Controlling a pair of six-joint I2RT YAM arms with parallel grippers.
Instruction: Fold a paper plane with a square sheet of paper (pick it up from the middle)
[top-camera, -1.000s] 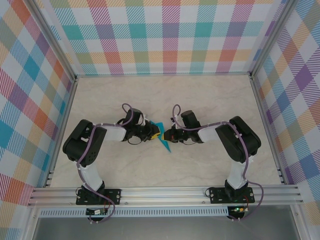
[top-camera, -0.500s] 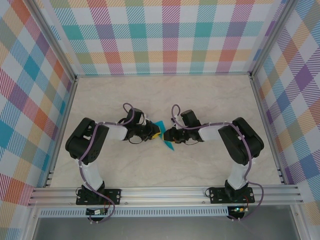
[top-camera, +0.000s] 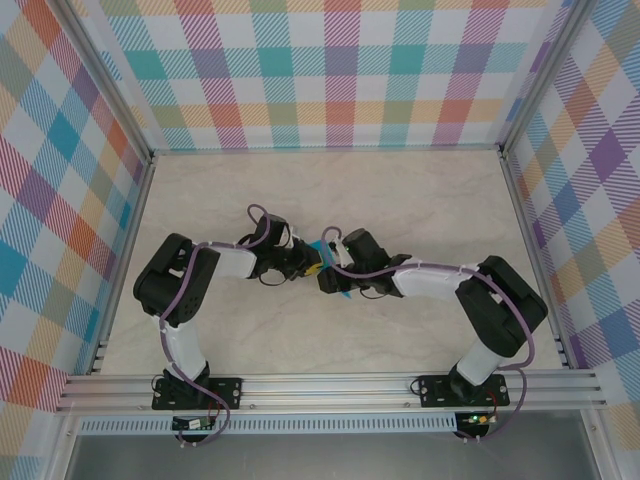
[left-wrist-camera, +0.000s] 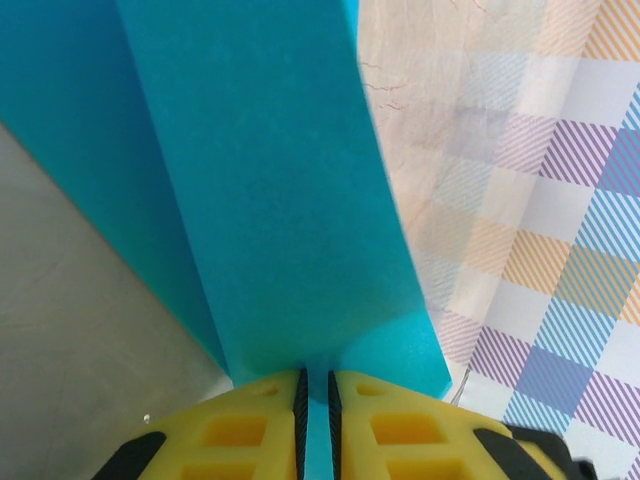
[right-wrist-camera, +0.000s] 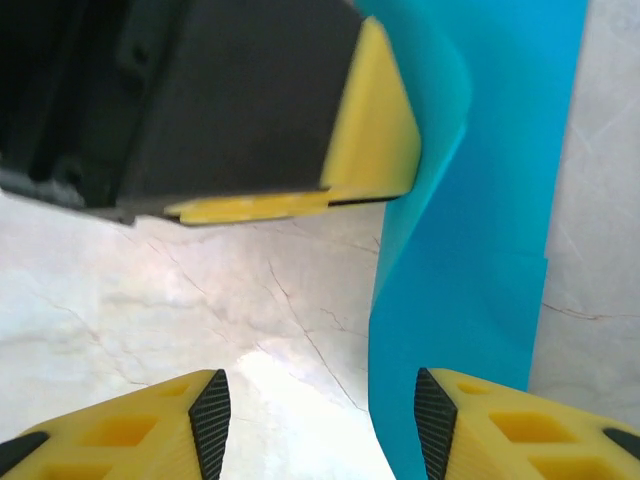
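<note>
From the top external camera, the thin teal-blue sheet of paper (top-camera: 340, 294), already folded into a narrow creased strip, sits at the middle of the pale marbled tabletop (top-camera: 400, 200), well away from every edge. The black-and-yellow left gripper (top-camera: 312, 266) and right gripper (top-camera: 328, 282) meet right at it, nearly touching each other.

In the left wrist view, the left gripper (left-wrist-camera: 315, 400) is clenched on the paper (left-wrist-camera: 270, 200). Its yellow fingers (left-wrist-camera: 250, 430) pinch one end, and the layered strip stands away from them, off the tabletop.

In the right wrist view, the right gripper (right-wrist-camera: 320, 420) has its jaws released and apart, gripping nothing. The paper (right-wrist-camera: 480, 200) hangs down close against one of its pads, and the left gripper's yellow fingertip (right-wrist-camera: 370, 130) sits just above.

The work looks mid-fold, at a regrasp: one arm holds while the other seeks a fresh hold. Next, the right jaws would likely need to line up on the crease and close without twisting or tearing the sheet.
</note>
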